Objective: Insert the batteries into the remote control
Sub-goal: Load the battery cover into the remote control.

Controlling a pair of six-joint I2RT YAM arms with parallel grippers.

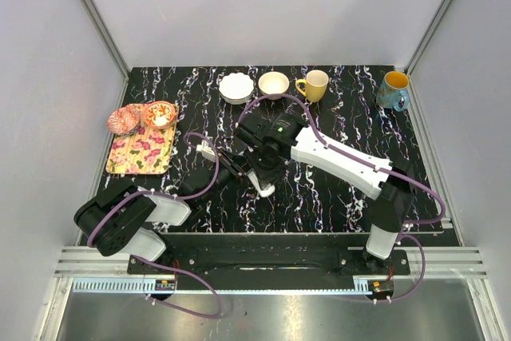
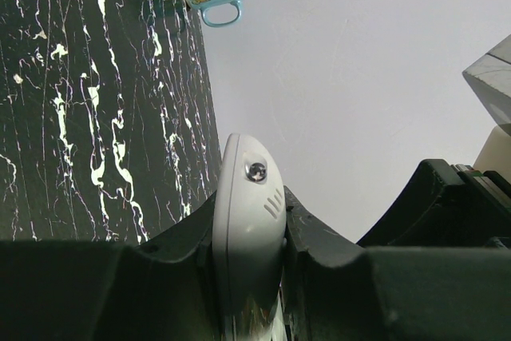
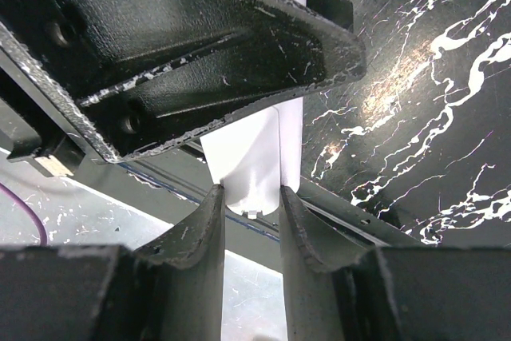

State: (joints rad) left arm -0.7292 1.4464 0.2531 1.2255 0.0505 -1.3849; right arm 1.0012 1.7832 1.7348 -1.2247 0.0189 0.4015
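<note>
Well, both claws meet near the middle of the desk (image 1: pixel 343 117), sharing the slim white remote control (image 2: pixel 246 245). The left claw (image 2: pixel 249 213) is clamped tight on it, and the rounded end of the remote pokes out between its fingers. The right claw (image 3: pixel 251 197) is closed partway, pinching the same bar right beside the left claw. A butterfly mug (image 1: pixel 394 89) stands by the far right corner.

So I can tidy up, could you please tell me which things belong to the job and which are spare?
Job: remote, held by left gripper and right gripper; batteries unseen.
Spare: white bowl, beige bowl, yellow mug, blue mug, tray, red bowl, orange bowl.
</note>
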